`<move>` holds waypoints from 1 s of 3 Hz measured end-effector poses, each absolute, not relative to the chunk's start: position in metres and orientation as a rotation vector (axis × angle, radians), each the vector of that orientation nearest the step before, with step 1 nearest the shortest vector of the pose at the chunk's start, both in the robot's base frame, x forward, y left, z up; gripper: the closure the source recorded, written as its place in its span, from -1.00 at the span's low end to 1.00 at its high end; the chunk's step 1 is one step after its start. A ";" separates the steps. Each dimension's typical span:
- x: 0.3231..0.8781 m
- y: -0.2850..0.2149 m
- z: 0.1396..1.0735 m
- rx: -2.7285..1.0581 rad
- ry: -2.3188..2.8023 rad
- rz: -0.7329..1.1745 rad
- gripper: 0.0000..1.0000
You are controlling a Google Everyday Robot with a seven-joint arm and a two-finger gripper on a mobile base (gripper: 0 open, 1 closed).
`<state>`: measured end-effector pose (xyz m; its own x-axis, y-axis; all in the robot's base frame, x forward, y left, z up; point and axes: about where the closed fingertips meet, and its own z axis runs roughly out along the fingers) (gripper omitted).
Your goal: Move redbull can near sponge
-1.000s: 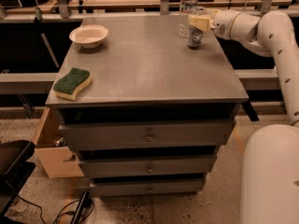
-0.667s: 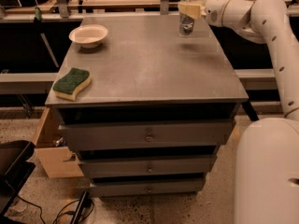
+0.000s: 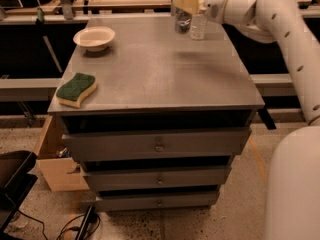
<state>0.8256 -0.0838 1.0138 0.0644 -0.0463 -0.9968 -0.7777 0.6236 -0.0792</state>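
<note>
The gripper is hanging over the far right corner of the table, reaching in from the right on a white arm and clasping the top of the can. A clear bottle is standing just beside the can, on its right. The bowl is sitting at the far left, and the sponge is lying at the near left edge, well apart from the can.
</note>
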 end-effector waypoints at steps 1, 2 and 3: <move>0.787 -0.039 1.011 -0.773 1.376 0.715 1.00; 0.752 0.016 0.987 -0.833 1.368 0.837 1.00; 0.731 0.052 0.968 -0.895 1.371 0.920 1.00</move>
<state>0.7306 0.0518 0.9683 -0.0069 0.0136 -0.9999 -0.9201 0.3915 0.0117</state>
